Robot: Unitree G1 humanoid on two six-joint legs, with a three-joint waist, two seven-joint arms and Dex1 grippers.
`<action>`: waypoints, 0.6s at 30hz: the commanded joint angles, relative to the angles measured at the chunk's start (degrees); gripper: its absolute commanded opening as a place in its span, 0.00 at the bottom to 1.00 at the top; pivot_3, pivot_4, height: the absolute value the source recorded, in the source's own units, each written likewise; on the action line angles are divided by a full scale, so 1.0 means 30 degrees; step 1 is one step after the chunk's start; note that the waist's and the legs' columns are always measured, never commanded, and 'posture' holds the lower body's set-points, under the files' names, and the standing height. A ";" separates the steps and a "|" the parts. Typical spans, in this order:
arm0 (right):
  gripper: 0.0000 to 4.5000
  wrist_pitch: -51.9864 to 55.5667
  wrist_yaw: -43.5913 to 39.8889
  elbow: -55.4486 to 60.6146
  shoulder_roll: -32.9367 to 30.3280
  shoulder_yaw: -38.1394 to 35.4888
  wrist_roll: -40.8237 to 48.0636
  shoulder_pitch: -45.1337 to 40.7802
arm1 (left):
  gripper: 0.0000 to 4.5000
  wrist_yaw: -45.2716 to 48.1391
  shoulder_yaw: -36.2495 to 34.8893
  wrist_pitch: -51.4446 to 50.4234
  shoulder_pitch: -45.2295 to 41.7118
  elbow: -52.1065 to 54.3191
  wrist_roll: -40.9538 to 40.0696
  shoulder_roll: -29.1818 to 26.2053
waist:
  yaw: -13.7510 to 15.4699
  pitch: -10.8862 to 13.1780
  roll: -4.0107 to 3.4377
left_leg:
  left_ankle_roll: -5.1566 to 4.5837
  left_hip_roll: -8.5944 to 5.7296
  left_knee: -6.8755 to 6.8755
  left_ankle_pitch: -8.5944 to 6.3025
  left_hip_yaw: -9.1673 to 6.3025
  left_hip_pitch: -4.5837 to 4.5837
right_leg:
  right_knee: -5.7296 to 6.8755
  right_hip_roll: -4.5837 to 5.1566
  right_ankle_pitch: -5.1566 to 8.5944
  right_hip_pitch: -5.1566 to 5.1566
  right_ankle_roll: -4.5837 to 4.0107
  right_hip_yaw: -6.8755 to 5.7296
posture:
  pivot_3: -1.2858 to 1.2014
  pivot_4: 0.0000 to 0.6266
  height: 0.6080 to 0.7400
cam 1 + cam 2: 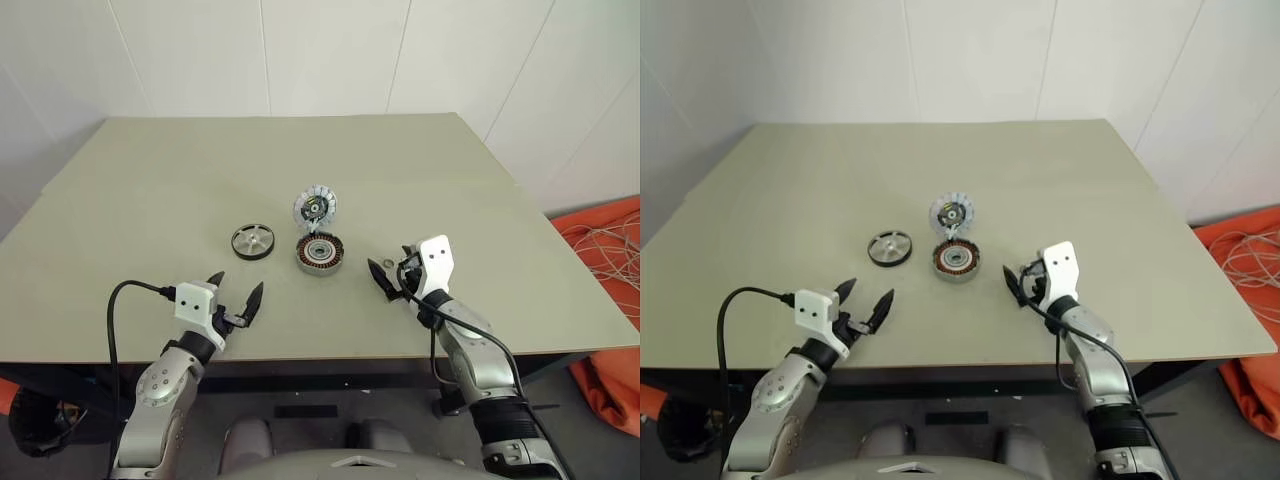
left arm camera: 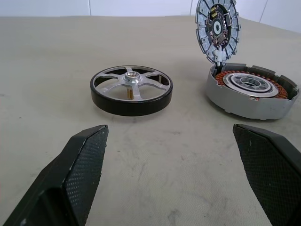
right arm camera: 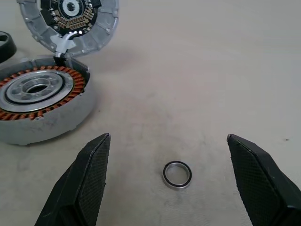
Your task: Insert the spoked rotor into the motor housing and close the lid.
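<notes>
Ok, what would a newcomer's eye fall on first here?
Probably the squat grey motor housing with copper windings at mid-table, its round white-segmented lid standing open behind it. Left of it lies the black-rimmed silver spoked rotor; a small metal ring sits before the open right claw.

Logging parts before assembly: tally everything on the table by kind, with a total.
Spoked rotor: 1
Motor housing with its hinged lid standing open: 1
Small metal ring: 1
Total: 3
</notes>
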State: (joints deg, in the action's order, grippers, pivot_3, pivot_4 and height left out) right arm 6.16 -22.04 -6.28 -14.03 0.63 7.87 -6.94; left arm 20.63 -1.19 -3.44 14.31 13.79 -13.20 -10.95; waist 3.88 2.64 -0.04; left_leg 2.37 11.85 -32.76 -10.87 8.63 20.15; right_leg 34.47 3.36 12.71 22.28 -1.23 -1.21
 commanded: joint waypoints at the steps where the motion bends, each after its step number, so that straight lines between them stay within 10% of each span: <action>1: 0.99 0.1728 0.0325 0.1360 -0.0215 -0.0213 0.0084 -0.0875 | 1.00 0.0050 -0.0129 0.0474 -0.0113 0.0237 -0.0024 -0.0023 | 0.0002 0.0001 -0.0002 | 0.0000 0.0000 0.0000 0.0000 0.0001 0.0000 | 0.0002 0.0000 0.0000 0.0000 0.0000 0.0000 | 0.52 0.00 1.00; 18: 0.99 0.5744 0.0564 0.2150 -0.0840 0.0501 -0.0750 -0.1365 | 1.00 -0.0119 -0.0144 0.0374 -0.0077 0.0413 -0.0018 0.0070 | 0.0007 0.0003 -0.0005 | 0.0004 -0.0002 0.0000 0.0002 0.0001 -0.0005 | 0.0020 0.0002 0.0000 0.0002 -0.0001 0.0001 | 0.52 0.00 1.00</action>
State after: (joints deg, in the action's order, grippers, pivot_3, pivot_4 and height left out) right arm 23.20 -20.14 -1.83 -16.15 2.25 5.69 -10.70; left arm 20.45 -1.23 -3.43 14.34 13.71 -13.20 -10.79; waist 3.90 2.65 -0.06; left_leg 2.38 11.84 -32.76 -10.86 8.63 20.13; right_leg 34.52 3.37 12.71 22.29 -1.23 -1.21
